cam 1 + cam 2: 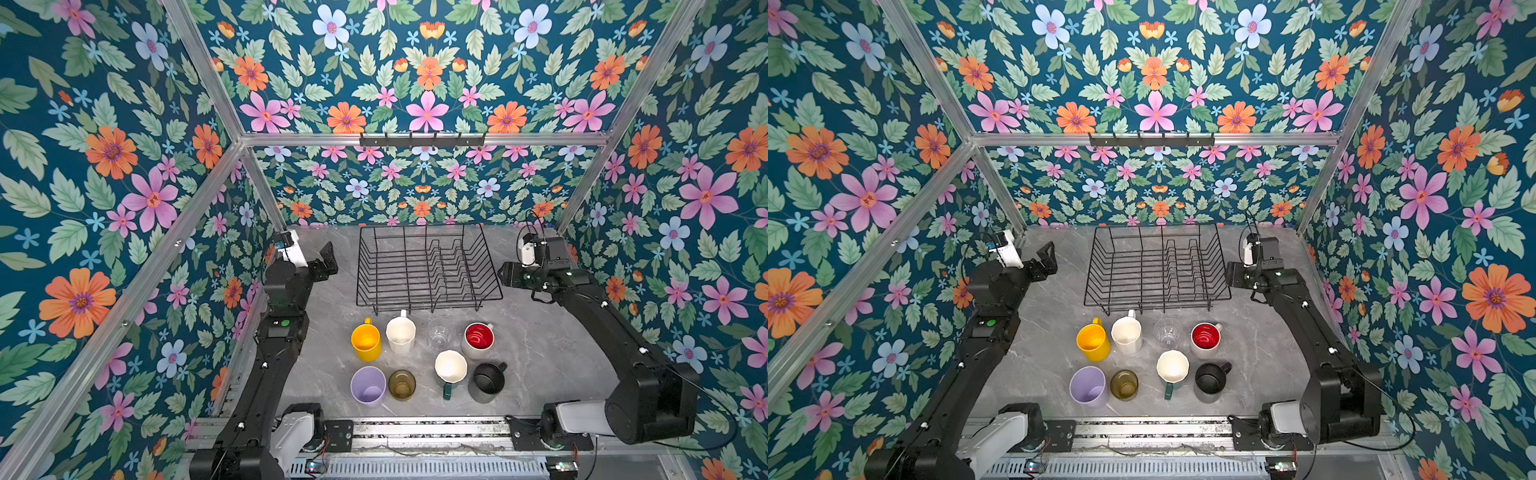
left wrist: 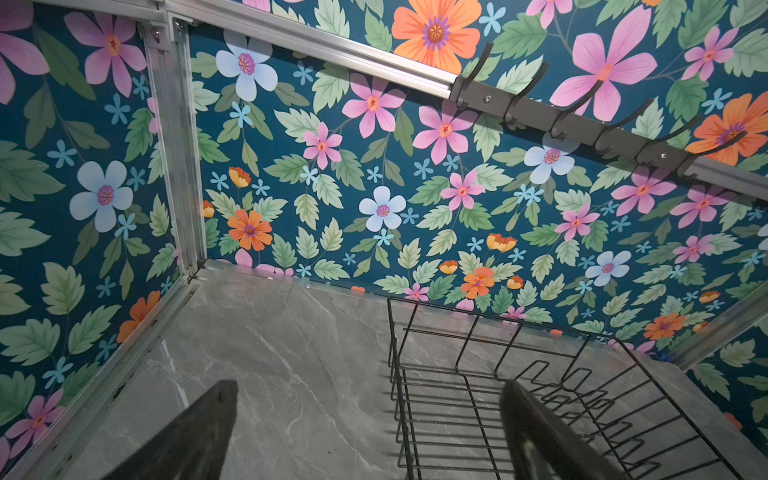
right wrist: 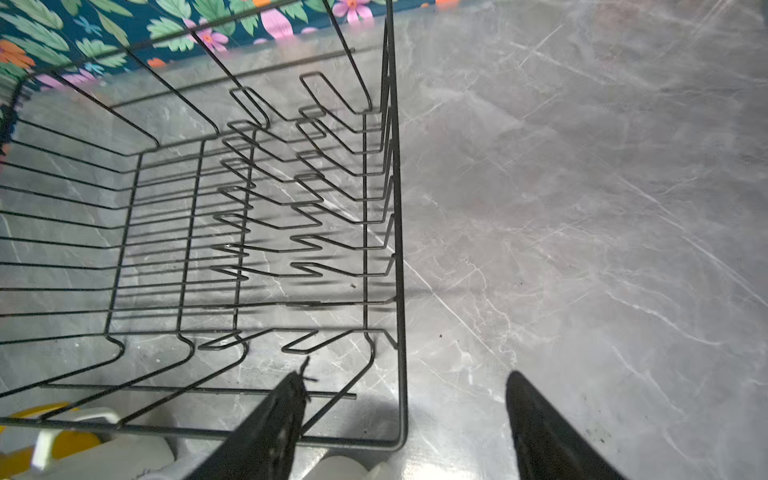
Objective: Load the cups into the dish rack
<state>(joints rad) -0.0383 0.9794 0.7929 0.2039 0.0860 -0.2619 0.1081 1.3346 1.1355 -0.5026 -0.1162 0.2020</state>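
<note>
The black wire dish rack (image 1: 430, 302) (image 1: 1156, 302) stands empty at the back of the table. In front of it stand two rows of upright cups. The far row holds a yellow mug (image 1: 366, 341), a tall white mug (image 1: 400, 334), a clear glass (image 1: 439, 332) and a red-inside mug (image 1: 478, 337). The near row holds a lilac tumbler (image 1: 368, 385), an olive glass (image 1: 402, 384), a green mug with a white inside (image 1: 450, 368) and a black mug (image 1: 488, 380). My left gripper (image 1: 328, 258) (image 2: 369, 384) hangs open left of the rack. Open and empty, my right gripper (image 1: 503, 274) (image 3: 405, 376) hovers by the rack's right front corner.
Flowered walls on aluminium posts close in at the back and on both sides. A dark hook rail (image 1: 422, 140) is fixed high on the back wall. A metal rail (image 1: 415, 430) with both arm bases runs along the table's front edge.
</note>
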